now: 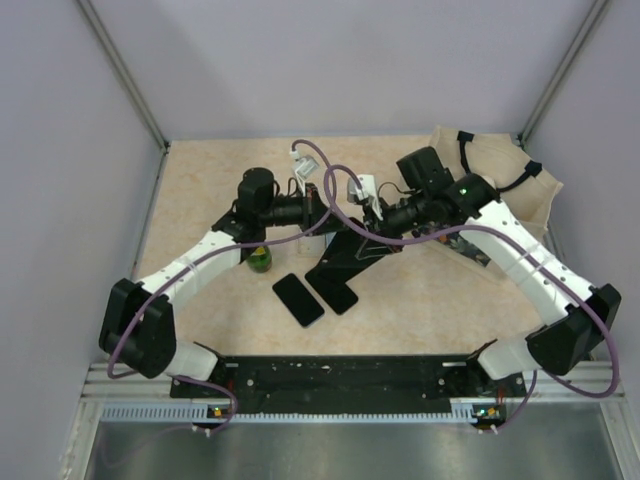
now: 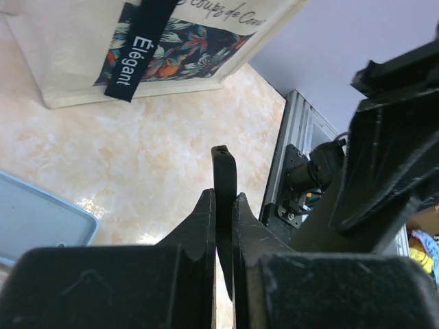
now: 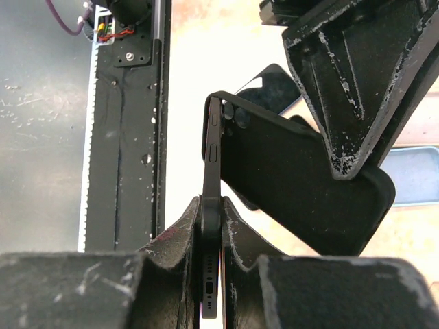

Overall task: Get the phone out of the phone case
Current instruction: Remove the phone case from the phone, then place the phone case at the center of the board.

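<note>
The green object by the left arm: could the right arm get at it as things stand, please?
Probably not. The green object lies partly under the left arm, which blocks the way, and the right arm's jaws are shut on the phone.

A robot lab cell: plain panel walls [image 1: 60, 150], aluminium framing [image 1: 125, 70], marbled tabletop [image 1: 200, 190].
</note>
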You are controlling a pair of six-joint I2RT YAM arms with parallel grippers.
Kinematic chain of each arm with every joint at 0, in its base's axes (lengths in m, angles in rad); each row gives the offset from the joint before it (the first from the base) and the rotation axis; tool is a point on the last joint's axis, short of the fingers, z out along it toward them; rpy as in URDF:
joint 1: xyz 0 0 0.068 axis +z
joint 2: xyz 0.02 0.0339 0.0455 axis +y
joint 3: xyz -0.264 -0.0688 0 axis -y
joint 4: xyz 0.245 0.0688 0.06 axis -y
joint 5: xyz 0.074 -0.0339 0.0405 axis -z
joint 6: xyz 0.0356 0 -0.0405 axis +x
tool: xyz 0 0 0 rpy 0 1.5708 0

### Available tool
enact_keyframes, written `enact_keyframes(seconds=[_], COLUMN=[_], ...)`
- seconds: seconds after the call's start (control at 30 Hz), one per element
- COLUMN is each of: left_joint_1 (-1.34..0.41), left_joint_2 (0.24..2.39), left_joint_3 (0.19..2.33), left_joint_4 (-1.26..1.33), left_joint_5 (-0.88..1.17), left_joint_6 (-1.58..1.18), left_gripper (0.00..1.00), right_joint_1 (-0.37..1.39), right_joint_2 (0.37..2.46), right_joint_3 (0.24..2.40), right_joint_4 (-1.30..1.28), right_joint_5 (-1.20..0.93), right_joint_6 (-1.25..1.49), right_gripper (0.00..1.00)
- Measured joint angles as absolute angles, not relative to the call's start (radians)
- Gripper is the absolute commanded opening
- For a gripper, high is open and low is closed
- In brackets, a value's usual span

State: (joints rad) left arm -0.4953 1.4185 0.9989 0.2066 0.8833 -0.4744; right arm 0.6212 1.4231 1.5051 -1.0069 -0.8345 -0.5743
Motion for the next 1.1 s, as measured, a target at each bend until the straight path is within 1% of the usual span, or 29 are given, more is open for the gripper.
enact_keyframes(seconds=[0.3, 0.5, 0.7, 0.9, 1.1], left_joint_1=[-0.450, -0.393, -0.389, -0.389, -0.410], left_joint_2=[1.419, 1.418, 1.419, 1.458, 1.576], left_joint_3=[0.997, 0.995, 0.983, 0.957, 0.920], left_joint_4=[0.161, 0.147, 0.160, 0.272, 0.444], left_joint_5=[0.824, 0.794, 0.793, 0.787, 0.737], left_joint_6=[-0.472, -0.443, -0.457, -0.547, -0.725], left_gripper=[0.00, 0.00, 0.00, 0.00, 0.00], right_joint_1=[0.622, 0.617, 0.589, 0.516, 0.417], right_joint_2=[1.383, 1.329, 1.279, 1.211, 1.130], right_joint_3=[1.497, 1.485, 1.463, 1.364, 1.259], right_joint_4=[-0.973, -0.973, -0.972, -0.995, -1.026], right_joint_5=[-0.827, -0.775, -0.721, -0.678, -0.670], right_joint_6=[-0.575, -0.574, -0.570, -0.572, -0.571], right_gripper=[0.00, 0.00, 0.00, 0.00, 0.00])
